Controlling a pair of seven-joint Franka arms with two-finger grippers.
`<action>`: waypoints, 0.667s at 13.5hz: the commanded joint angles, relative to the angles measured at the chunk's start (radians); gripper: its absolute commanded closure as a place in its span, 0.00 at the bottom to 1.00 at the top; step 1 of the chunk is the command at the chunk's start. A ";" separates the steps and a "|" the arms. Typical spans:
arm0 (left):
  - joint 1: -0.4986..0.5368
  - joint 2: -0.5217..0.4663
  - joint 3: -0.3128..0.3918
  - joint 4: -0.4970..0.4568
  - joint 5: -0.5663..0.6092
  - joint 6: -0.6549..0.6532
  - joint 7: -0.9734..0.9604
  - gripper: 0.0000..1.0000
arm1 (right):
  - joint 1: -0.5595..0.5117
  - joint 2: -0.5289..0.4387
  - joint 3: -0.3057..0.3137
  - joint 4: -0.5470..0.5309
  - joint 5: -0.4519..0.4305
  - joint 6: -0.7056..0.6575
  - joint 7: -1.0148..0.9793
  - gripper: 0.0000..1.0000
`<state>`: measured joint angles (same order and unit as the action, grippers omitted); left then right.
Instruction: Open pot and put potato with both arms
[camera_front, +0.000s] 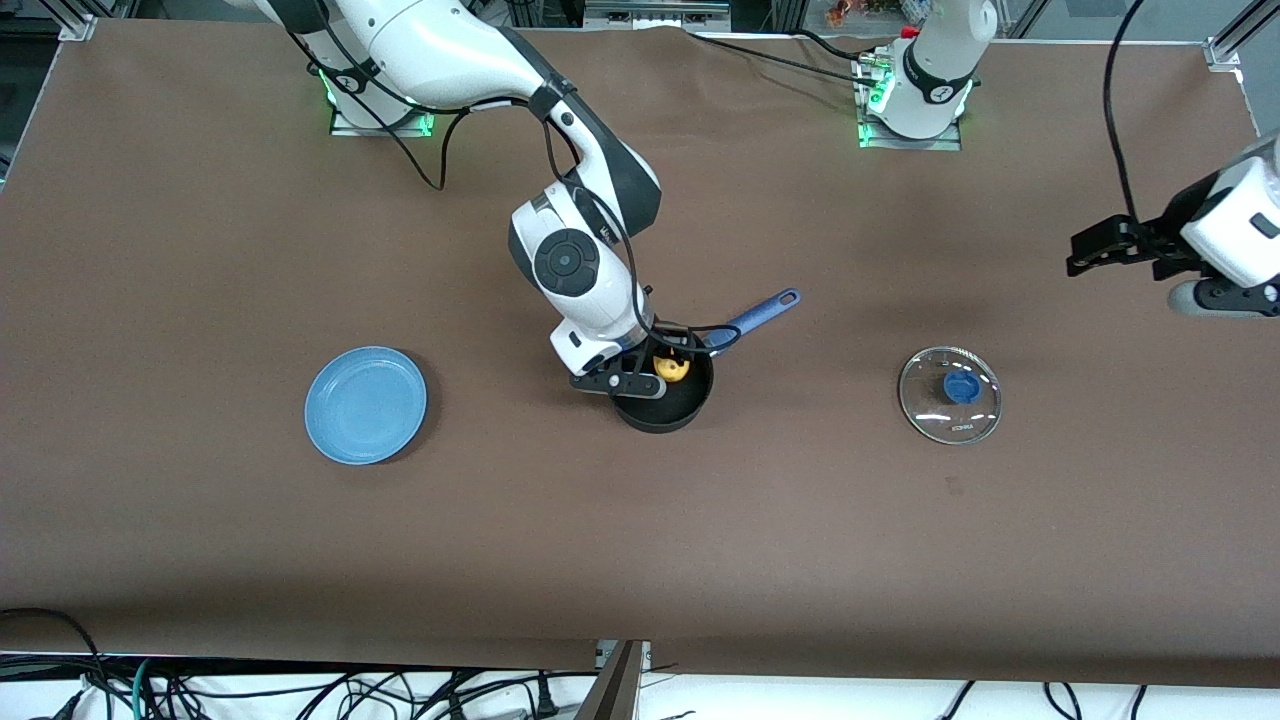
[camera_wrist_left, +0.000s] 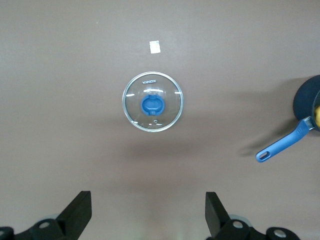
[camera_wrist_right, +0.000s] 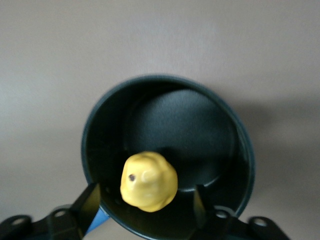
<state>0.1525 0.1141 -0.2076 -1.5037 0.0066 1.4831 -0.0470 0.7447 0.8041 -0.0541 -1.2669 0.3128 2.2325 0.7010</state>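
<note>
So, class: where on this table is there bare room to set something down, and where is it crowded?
Bare cloth lies between the blue plate and the pot, between the pot and the glass lid, and along the whole strip nearest the front camera. It is crowded at the pot: the right tool hangs over it with the potato. The left tool waits open above the left arm's end.

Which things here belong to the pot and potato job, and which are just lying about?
Job:
pot, open
potato, over the pot, between the right gripper jaws
glass lid, off, on the table
left gripper, open above the lid

Lying about:
blue plate
</note>
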 joint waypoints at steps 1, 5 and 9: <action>-0.025 -0.007 0.014 0.007 0.015 -0.021 -0.022 0.00 | -0.021 -0.058 -0.054 0.004 0.009 -0.069 -0.006 0.00; -0.025 -0.005 0.062 0.011 -0.042 -0.024 -0.024 0.00 | -0.033 -0.163 -0.206 0.001 0.011 -0.236 -0.023 0.00; -0.037 0.002 0.076 0.014 -0.034 -0.024 -0.024 0.00 | -0.033 -0.327 -0.357 -0.067 0.012 -0.457 -0.232 0.00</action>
<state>0.1341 0.1143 -0.1450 -1.5035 -0.0166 1.4768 -0.0660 0.7019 0.5832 -0.3515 -1.2538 0.3127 1.8531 0.5744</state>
